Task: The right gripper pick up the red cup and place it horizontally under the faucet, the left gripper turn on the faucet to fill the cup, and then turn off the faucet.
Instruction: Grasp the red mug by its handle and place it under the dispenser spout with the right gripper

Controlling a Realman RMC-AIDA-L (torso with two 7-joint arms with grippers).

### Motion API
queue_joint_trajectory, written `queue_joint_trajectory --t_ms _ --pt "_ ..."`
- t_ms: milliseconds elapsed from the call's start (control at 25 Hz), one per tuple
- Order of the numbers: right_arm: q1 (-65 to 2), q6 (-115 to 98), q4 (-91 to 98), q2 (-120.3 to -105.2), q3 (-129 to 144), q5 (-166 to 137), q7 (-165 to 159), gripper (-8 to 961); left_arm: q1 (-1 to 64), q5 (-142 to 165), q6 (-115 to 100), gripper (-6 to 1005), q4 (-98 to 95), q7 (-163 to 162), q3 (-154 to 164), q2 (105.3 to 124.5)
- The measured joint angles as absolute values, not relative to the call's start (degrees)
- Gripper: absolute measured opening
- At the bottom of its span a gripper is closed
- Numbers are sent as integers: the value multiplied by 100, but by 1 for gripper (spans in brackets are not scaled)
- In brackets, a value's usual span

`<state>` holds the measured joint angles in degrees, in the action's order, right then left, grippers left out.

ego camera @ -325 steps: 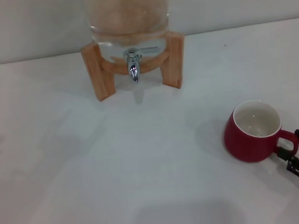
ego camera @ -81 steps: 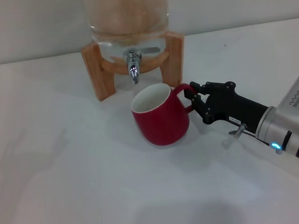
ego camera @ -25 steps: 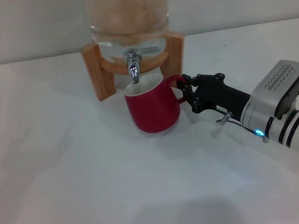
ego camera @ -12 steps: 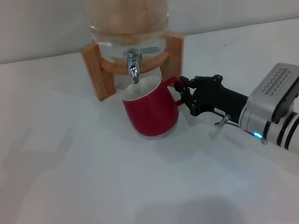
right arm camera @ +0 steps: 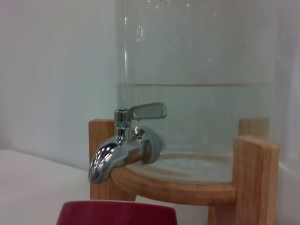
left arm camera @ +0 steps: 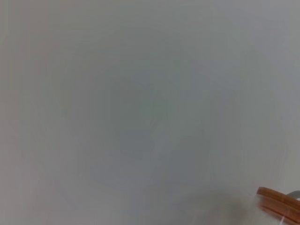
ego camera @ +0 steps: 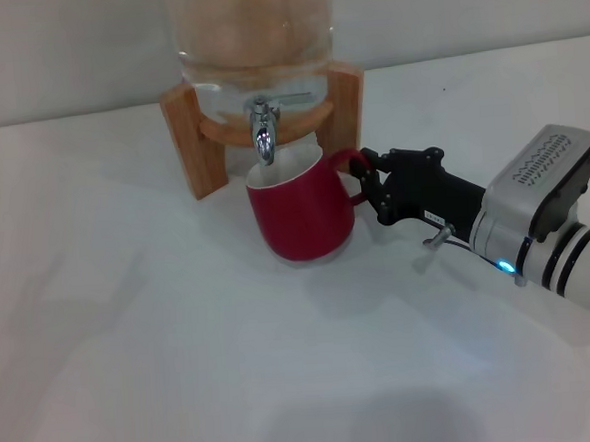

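The red cup (ego camera: 301, 214) is held tilted by my right gripper, its mouth right under the chrome faucet (ego camera: 262, 128). The faucet sticks out of the clear glass dispenser jar (ego camera: 251, 28) on a wooden stand (ego camera: 344, 113). My right gripper (ego camera: 365, 183) reaches in from the right and is shut on the cup's red loop handle. In the right wrist view the faucet (right arm camera: 123, 145) with its lever shows close up, with the cup's rim (right arm camera: 116, 213) just below it. The left gripper is out of view; its wrist view shows only a blank surface and a bit of wood (left arm camera: 280, 203).
The white table (ego camera: 131, 321) spreads to the left and front of the cup. A pale wall (ego camera: 54, 55) rises behind the dispenser. My right arm (ego camera: 551, 225) lies across the table's right side.
Over the last second the cup has shifted slightly under the faucet, held by my right gripper. Before that it was carried in tilted from the table's right side.
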<state>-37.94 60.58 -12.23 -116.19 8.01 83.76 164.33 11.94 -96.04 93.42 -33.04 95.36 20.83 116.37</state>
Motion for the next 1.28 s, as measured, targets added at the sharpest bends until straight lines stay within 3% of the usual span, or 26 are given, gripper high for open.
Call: queue_joint_trajectory --t_ms 1280 --pt "-3909 5804 -1398 -11619 698 8347 16816 116 1197 -9624 9369 874 -3304 9535 2074 11642"
